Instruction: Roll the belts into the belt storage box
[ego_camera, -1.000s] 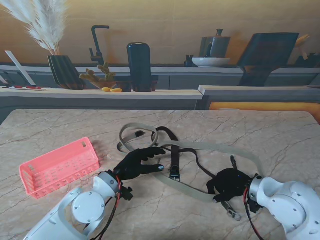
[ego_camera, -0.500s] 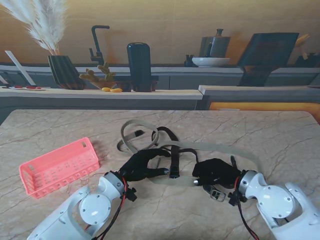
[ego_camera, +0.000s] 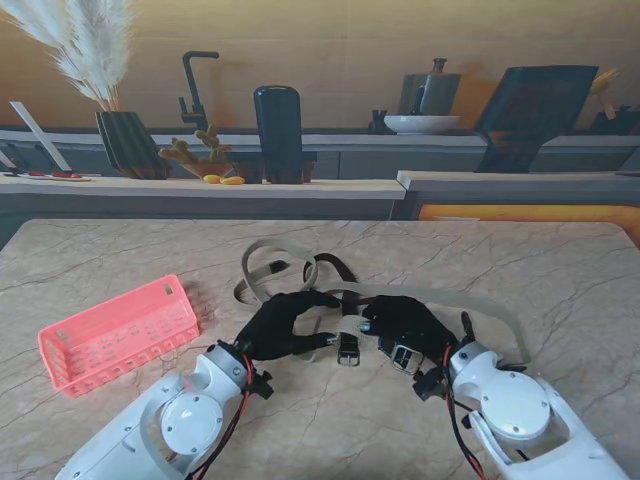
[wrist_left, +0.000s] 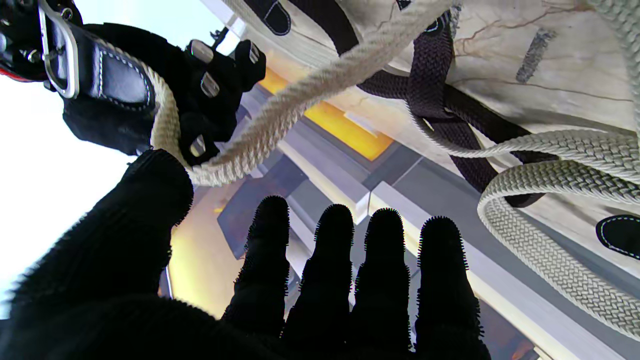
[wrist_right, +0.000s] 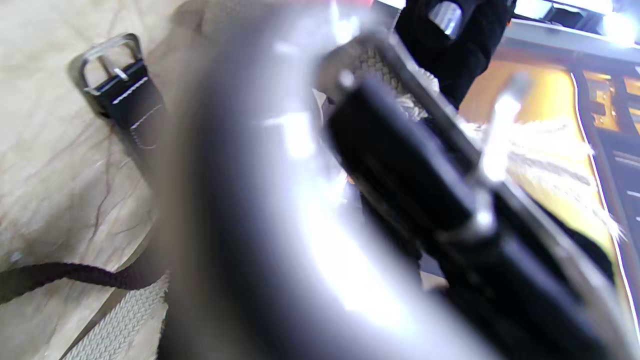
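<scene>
My right hand (ego_camera: 400, 325) has moved leftward, gripping the beige belt (ego_camera: 500, 310) buckle end; my left hand (ego_camera: 285, 325) holds nothing, fingers apart. The tangled dark belt (ego_camera: 335, 268) may drag along.

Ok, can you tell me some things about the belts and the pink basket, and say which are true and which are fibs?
1. The pink basket has a belt rolled up inside. False: it holds nothing.
2. The right robot hand holds the buckle end of the beige belt. True.
3. The beige belt and the dark belt lie tangled together. True.
4. The basket sits on the robot's right. False: on its left.
5. The left robot hand is reaching into the basket. False: it is at the belts.
</scene>
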